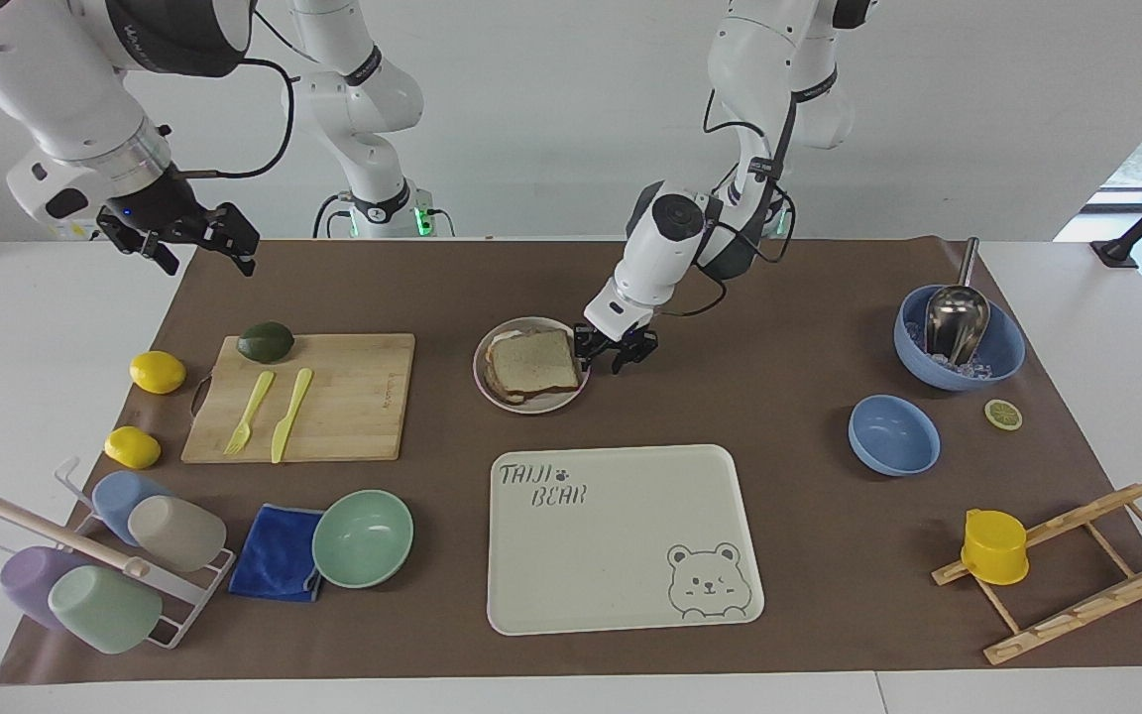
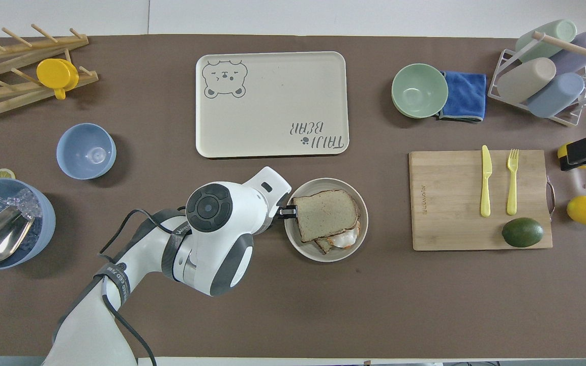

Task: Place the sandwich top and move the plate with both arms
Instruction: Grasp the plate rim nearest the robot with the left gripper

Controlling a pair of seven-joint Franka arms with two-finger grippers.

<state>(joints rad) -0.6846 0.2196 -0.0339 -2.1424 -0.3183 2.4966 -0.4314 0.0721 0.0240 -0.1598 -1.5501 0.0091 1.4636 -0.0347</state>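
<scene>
The sandwich top [image 1: 534, 361] already lay on the stack in the plate [image 1: 487, 381], which sat on the brown mat about midway between the mat's two ends, between the cream tray [image 1: 621, 535] and the edge nearest the robots. So the bread looked placed, and the plate seemed to be the thing in hand.

The left gripper [image 1: 615, 349] was down at the plate's rim on the side toward the left arm's end, its jaws partway in around the rim. I could not tell whether they had actually bitten on it yet. From those jaws the plate ran straight out toward the right arm's end, the bread's longer side lying along that same line.

The right gripper [image 1: 196, 238] hung with jaws wide over the middle of the mat's edge at the right arm's end, up in the air beside the cutting board [image 1: 333, 397], well apart from the plate. The left arm was plainly the one on the spot; the right would have to cross over the board to reach the free rim.
</scene>
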